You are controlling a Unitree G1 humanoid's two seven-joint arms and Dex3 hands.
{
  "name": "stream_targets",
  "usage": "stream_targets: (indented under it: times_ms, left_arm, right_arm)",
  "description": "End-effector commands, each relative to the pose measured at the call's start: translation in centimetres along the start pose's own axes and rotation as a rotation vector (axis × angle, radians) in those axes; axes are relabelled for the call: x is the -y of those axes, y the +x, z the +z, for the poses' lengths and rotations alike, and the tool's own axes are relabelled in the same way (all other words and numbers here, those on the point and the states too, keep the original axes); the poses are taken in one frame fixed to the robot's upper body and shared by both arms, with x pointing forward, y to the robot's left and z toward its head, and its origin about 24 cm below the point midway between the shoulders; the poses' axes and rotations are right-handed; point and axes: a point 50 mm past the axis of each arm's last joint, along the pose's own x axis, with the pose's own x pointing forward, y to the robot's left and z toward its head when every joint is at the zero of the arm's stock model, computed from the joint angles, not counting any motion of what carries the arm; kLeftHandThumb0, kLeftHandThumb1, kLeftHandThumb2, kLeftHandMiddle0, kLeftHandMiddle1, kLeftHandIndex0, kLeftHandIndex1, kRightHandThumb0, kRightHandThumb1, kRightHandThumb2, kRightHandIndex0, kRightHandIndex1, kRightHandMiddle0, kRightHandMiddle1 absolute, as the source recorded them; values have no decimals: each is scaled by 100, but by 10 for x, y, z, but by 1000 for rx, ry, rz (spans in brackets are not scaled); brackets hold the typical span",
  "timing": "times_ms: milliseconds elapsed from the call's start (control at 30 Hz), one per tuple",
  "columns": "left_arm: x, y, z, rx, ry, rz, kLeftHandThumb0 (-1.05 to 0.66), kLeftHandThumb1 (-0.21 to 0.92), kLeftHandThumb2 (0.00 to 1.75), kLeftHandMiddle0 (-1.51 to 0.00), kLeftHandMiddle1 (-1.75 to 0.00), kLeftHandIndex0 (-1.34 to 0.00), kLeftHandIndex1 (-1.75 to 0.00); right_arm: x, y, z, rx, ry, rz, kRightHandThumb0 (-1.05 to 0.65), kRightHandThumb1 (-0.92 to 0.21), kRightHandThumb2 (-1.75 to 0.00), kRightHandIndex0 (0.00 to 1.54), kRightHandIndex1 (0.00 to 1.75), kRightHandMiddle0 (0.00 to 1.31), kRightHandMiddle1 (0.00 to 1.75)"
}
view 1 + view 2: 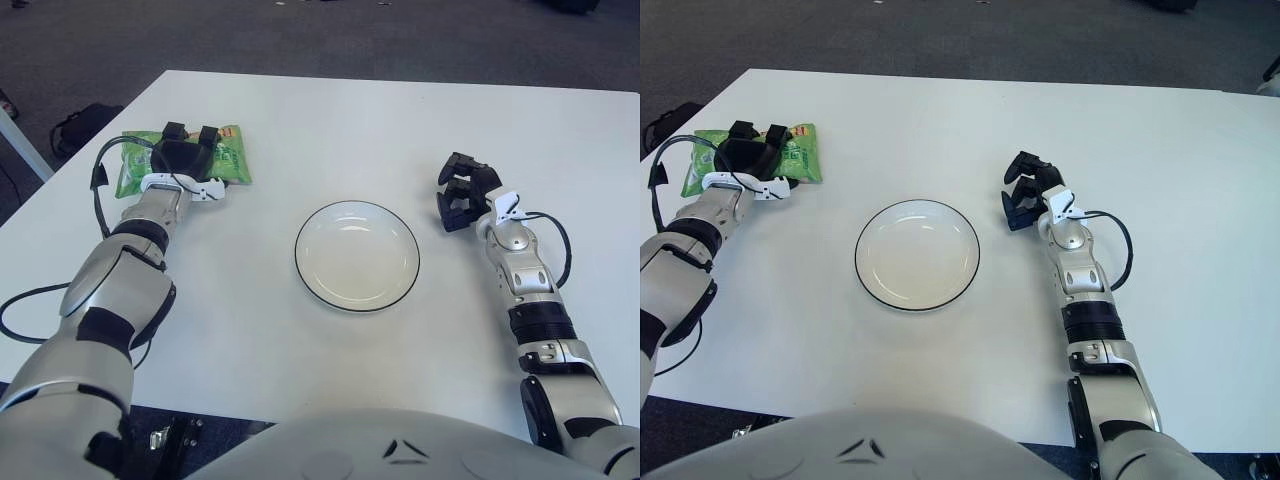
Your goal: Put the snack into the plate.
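On a white desk (300, 120), the left hand (185, 155) lies over a green snack bag (228, 155) at far left, fingers on it, grip unclear. The empty plate (357, 255) sits centre. The right hand (463, 190) shows right of the plate, curled, holding nothing. The slick bag could slip if pinched shallowly.

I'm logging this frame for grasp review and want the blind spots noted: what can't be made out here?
- Middle of the green snack bag: covered by the left robot hand in both eye views, so the label and whether the fingers actually grip it cannot be told.
- Right robot hand, right of the plate: fingers curled, but whether it touches the table is unclear.
- Middle of the table's near edge: hidden by the robot's body.
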Motion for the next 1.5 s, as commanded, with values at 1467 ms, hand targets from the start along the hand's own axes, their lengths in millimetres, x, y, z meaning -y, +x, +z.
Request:
stream_targets:
  times_ms: [1467]
  left_arm:
    - [-154,11,67,583,-411,712,0,-7,174,-91,-169,-68,-175]
  right_arm:
    - [-17,-11,-47,-215,-50,195,-2,9,-167,91,175,85,143]
